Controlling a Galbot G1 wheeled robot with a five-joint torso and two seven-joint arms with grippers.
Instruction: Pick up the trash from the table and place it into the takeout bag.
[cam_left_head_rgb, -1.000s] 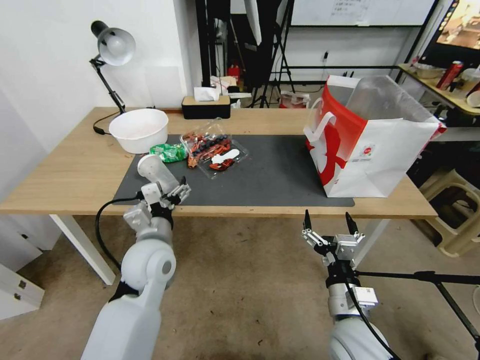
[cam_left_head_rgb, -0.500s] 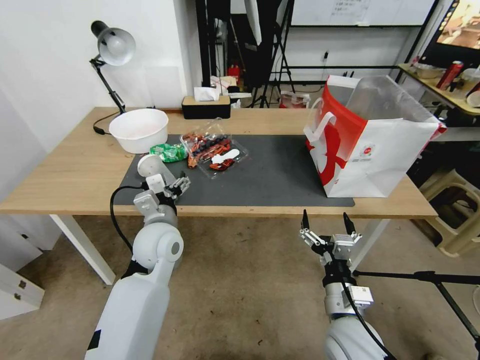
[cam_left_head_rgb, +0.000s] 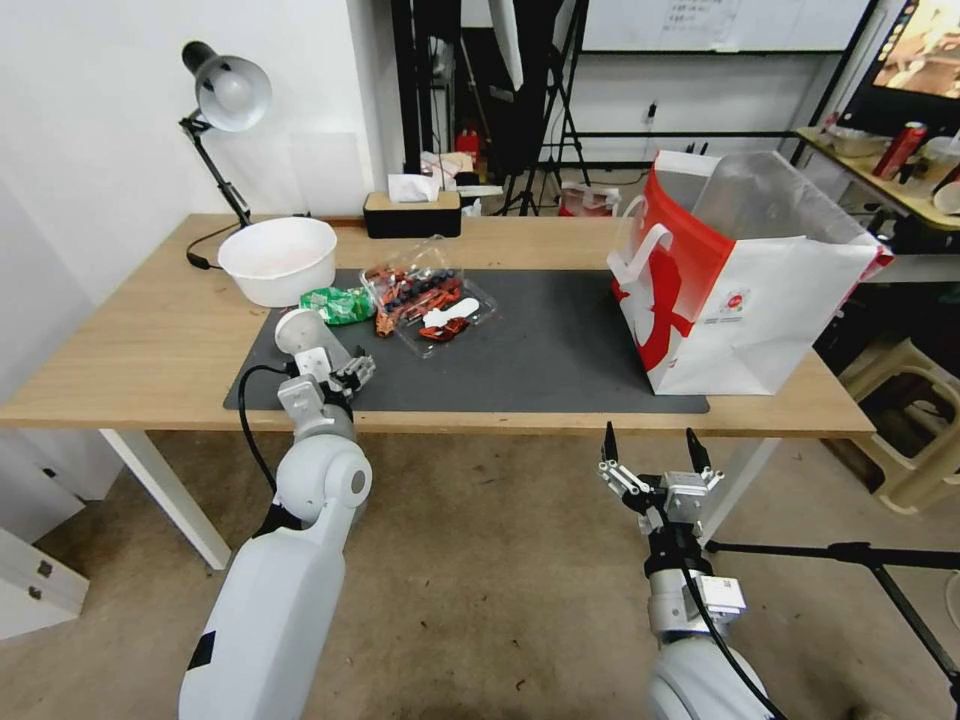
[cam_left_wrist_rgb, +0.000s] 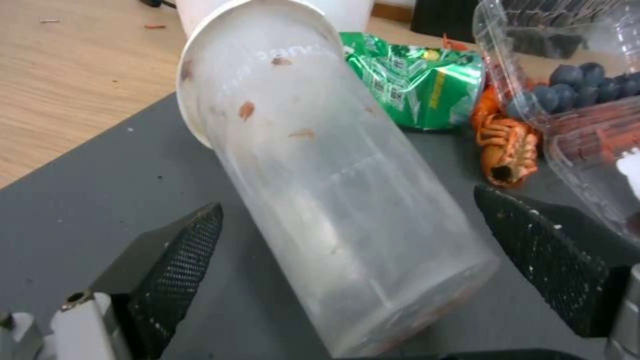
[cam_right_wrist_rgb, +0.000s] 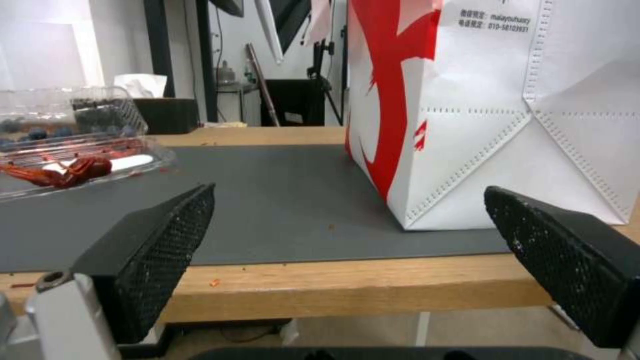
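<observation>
The right tool (cam_left_head_rgb: 648, 446) hangs wide open below the counter's (cam_left_head_rgb: 130, 340) near edge. On the mat (cam_left_head_rgb: 560, 350), the left tool (cam_left_wrist_rgb: 347, 240) gapes wide around the tipped plastic cup (cam_left_wrist_rgb: 320, 190), not touching it. A green wrapper (cam_left_head_rgb: 338, 304) lies beyond; the bag (cam_left_head_rgb: 740, 290) stands far right.

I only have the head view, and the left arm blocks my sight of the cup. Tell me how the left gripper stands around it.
Observer: The left gripper is open, one finger on each side of the translucent plastic cup, neither touching it.
Operator: Report how the cup lies.
Observer: On its side on the dark mat, base toward the gripper, mouth pointing away.
Operator: Say what is by its mouth.
Observer: The green snack wrapper lies just beyond it, with a clear tray of blueberries next to that.
Operator: Now the right gripper.
Observer: The right gripper is open, level with the table edge, facing the takeout bag.
</observation>
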